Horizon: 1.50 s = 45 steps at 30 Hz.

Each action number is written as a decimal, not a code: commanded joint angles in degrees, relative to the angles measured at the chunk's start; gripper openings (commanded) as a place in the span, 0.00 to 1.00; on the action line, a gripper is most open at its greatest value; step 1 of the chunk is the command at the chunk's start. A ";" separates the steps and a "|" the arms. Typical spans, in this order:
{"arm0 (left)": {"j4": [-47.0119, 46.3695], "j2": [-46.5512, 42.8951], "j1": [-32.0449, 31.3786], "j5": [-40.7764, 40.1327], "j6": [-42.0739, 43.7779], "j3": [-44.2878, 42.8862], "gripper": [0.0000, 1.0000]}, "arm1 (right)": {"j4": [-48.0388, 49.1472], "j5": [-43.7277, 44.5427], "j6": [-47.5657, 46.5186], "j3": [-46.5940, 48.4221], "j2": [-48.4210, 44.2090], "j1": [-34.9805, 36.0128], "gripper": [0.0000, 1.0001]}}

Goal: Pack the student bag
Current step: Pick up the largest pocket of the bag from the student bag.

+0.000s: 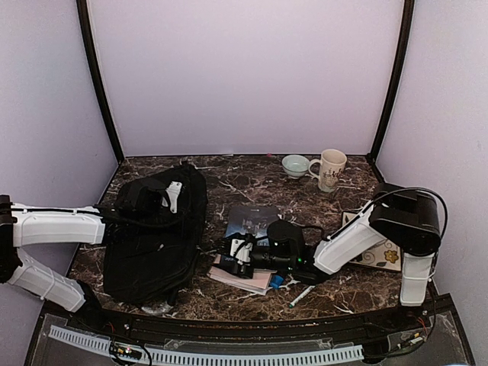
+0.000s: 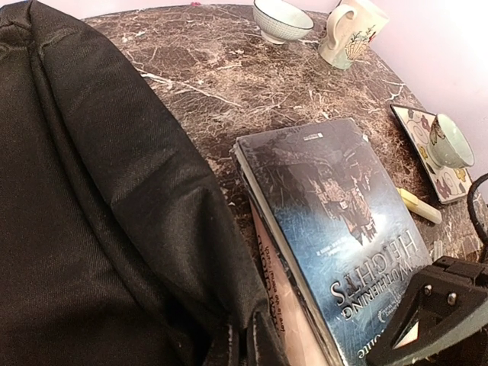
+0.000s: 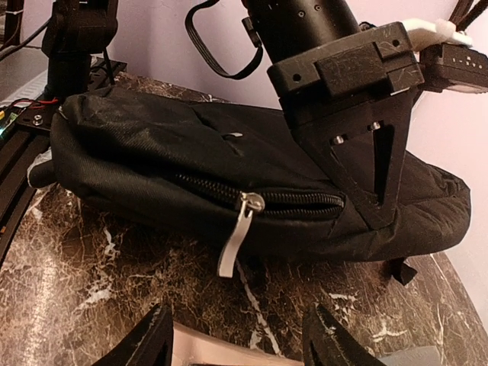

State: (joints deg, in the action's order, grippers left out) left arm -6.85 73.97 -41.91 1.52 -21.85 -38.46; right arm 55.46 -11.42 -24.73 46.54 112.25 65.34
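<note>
Now, bag (image 1: 152, 244): lying flat on the counter's (image 1: 229, 179) left side, zipper (image 3: 259, 200) facing the book.
Book (image 1: 252, 219): resting just beside it, ready for loading.
Left jaws: pinching bag fabric closed, probably steadying the opening.
Right jaws: standing apart around the book's end, poised to grasp.

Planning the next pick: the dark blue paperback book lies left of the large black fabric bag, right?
No. The dark blue paperback book lies right of the large black fabric bag, not left; the top external view shows it.
</note>
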 commanded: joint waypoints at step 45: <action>-4.55 1.52 -0.65 0.34 -0.86 -0.99 0.00 | 2.99 10.56 -2.05 6.14 5.04 4.40 0.15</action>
State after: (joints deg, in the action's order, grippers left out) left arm -8.51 75.64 -42.17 1.63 -22.28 -38.46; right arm 56.40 -1.87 -25.93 52.27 116.81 68.75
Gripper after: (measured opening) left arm 0.036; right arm 0.178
